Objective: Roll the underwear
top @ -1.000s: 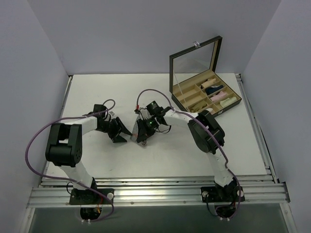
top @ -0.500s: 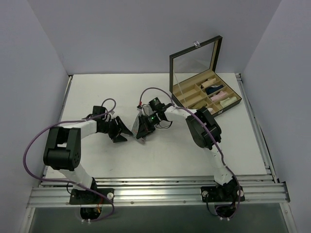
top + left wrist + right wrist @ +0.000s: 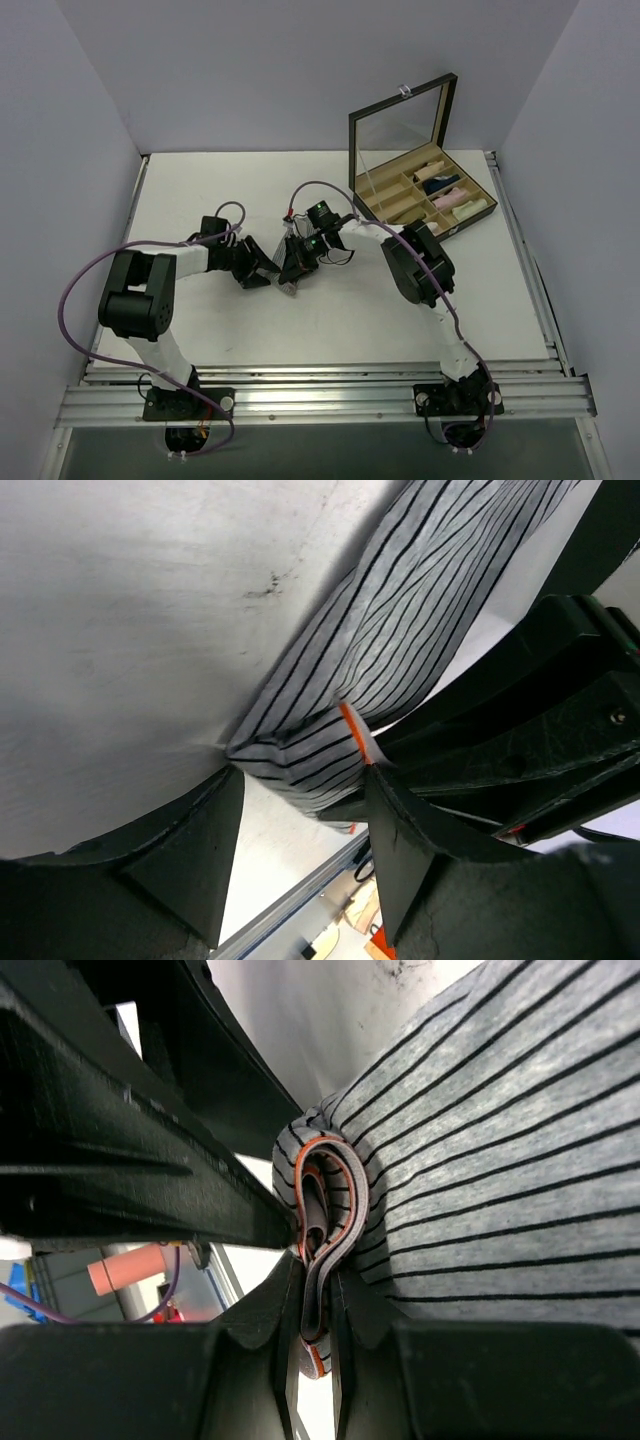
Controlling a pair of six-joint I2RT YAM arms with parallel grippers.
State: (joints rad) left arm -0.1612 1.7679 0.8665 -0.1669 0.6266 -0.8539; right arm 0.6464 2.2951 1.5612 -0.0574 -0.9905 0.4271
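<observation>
Open compartment box (image 3: 398,135), apparently rolled garments (image 3: 441,190)

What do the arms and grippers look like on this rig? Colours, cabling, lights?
The left arm and right arm both have white links with chunky black joint housings. A purple cable loops loosely along each. The left gripper and right gripper are matte black with wedge-shaped fingers. Green lights glow near the right wrist.

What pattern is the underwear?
The underwear is grey with thin dark pinstripes; the right wrist view shows it best.

Robot lab cell: 2 bolted arms (image 3: 135,300), aluminium rail (image 3: 330,402), white table (image 3: 340,325), plain white walls (image 3: 250,70)
</observation>
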